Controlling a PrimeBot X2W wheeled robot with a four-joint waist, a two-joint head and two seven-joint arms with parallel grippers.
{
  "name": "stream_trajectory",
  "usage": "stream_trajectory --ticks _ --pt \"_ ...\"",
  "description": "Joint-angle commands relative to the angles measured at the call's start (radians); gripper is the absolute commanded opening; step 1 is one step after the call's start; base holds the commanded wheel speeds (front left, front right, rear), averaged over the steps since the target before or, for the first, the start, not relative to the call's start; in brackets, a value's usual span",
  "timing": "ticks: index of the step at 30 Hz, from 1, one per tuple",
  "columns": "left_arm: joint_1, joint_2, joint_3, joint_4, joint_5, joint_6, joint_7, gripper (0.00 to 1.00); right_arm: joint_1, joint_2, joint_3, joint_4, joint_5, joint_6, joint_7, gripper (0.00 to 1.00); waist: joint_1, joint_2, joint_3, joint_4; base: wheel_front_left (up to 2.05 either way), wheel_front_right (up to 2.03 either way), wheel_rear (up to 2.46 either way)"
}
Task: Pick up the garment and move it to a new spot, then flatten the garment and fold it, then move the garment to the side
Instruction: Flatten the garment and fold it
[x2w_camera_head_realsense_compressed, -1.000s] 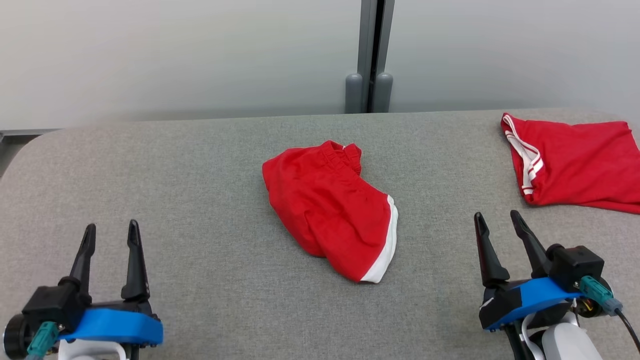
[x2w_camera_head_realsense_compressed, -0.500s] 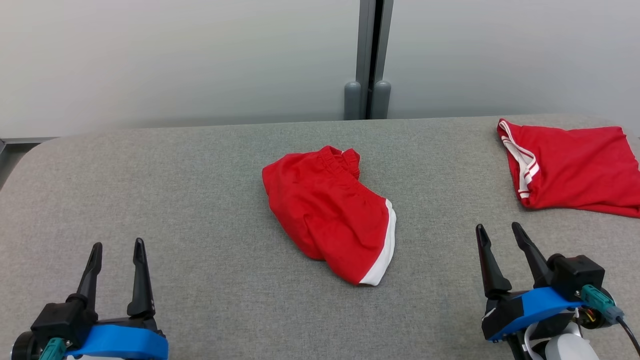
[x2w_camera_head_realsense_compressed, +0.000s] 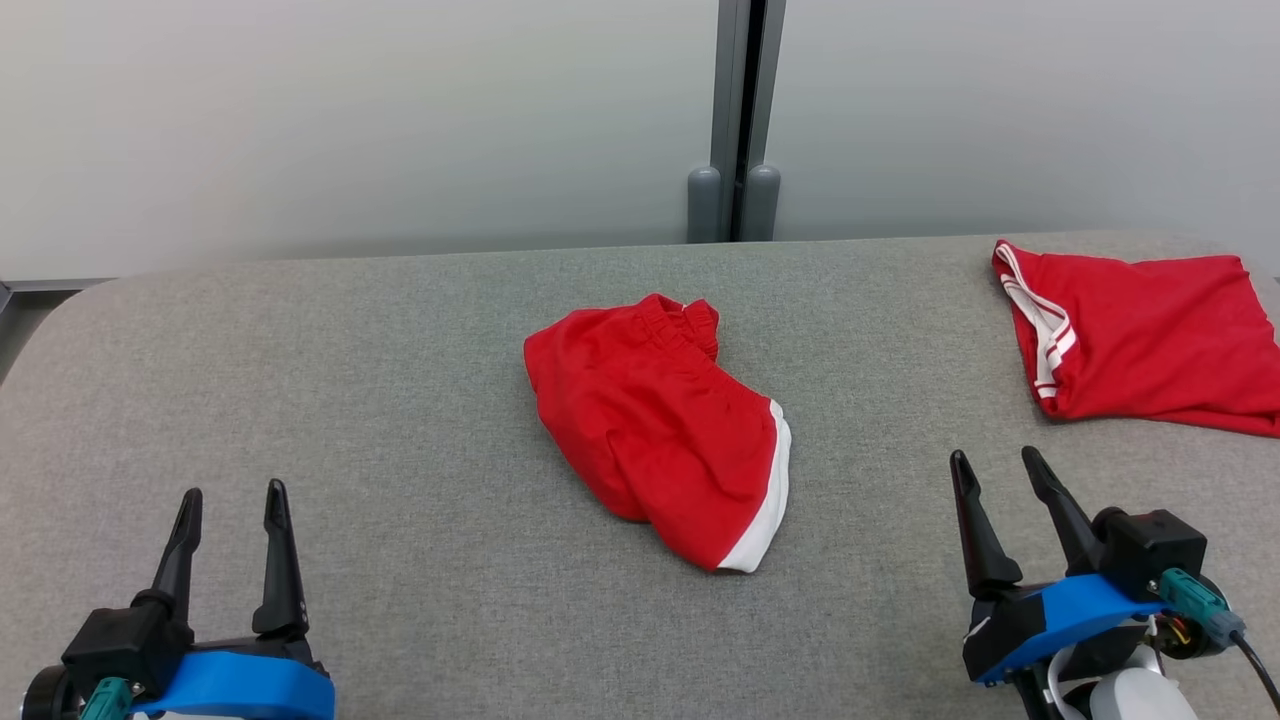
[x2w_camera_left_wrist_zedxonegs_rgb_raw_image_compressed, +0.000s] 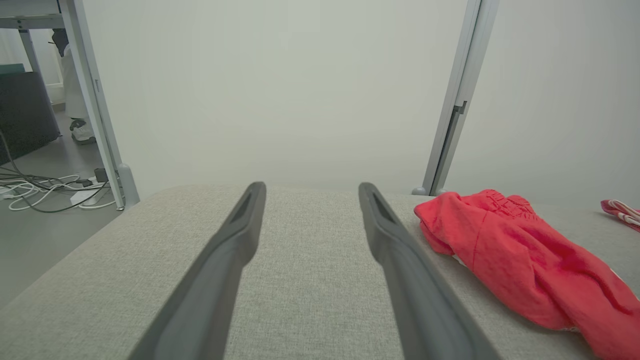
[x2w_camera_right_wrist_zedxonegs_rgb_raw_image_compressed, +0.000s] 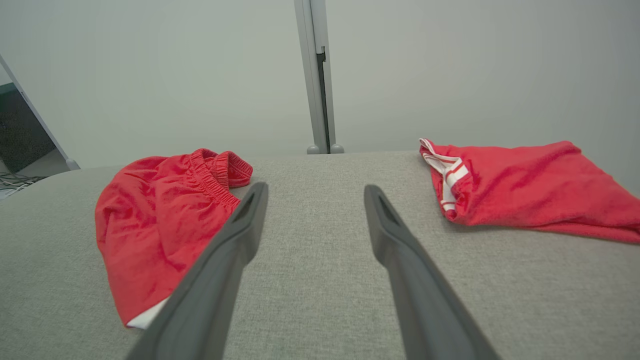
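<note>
- So, which step is this?
- The first, by the look of it. The shorts (x2w_camera_head_realsense_compressed: 655, 425) lie crumpled and untouched on the table (x2w_camera_head_realsense_compressed: 400, 400). Your left gripper (x2w_camera_head_realsense_compressed: 233, 490) and right gripper (x2w_camera_head_realsense_compressed: 995, 453) both stand wide open and hold nothing.
- Where do the shorts lie from each?
- They lie ahead and to the right of your left gripper, and ahead and to the left of your right one, well apart from both. The bunched waistband is at the far end. The white hem is at the near end, toward your right gripper.
- And the next move?
- I'd say you reach in, lower the fingers and close on a raised fold. The waistband ridge looks easiest to pinch, because flat cloth may slip away.
- Anything you can't make out?
- You can't see how the layers sit underneath, or whether one leg is tucked under the other. A second garment (x2w_camera_head_realsense_compressed: 1150, 335) lies ahead and to the right of your right gripper, cut off by the head view's edge. I'm guessing it isn't yours to lift now.
</note>
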Motion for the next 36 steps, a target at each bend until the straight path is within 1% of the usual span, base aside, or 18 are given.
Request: stream_trajectory --ticks 1,8,15,19,22,28,36 --pt "0.008 -0.003 0.008 0.002 0.005 -0.007 -0.005 1.0 0.009 -0.002 0.001 0.001 0.0 0.0 -0.001 1.0 0.0 0.0 0.001 0.001 0.0 0.0 0.0" --pt "-0.022 -0.014 0.007 0.001 0.016 -0.016 -0.005 1.0 -0.063 -0.002 0.051 0.006 -0.036 0.0 0.011 1.0 0.0 0.0 0.018 0.017 0.0 0.0 0.0" --pt "-0.055 -0.025 0.005 0.005 0.026 -0.033 -0.005 1.0 -0.215 -0.002 0.119 0.03 -0.078 0.0 0.035 1.0 0.0 0.0 0.055 0.052 0.0 0.0 0.0" --pt "-0.074 -0.033 0.006 0.01 0.031 -0.042 -0.005 1.0 -0.28 -0.002 0.129 0.065 -0.092 0.0 0.052 1.0 0.0 0.0 0.076 0.076 0.0 0.0 0.0" --pt "-0.091 -0.044 0.006 0.015 0.032 -0.051 -0.005 1.0 -0.331 -0.002 0.12 0.125 -0.109 0.0 0.067 1.0 0.0 0.0 0.098 0.103 0.0 0.0 0.0" --pt "-0.115 -0.065 0.015 0.03 0.04 -0.068 -0.005 1.0 -0.393 -0.002 0.079 0.292 -0.154 0.0 0.09 1.0 0.0 0.0 0.13 0.152 0.0 0.0 0.0" --pt "-0.139 -0.088 0.03 0.046 0.057 -0.087 -0.005 1.0 -0.433 -0.002 0.006 0.507 -0.2 0.0 0.059 1.0 0.0 0.0 0.161 0.196 0.0 0.0 0.0"
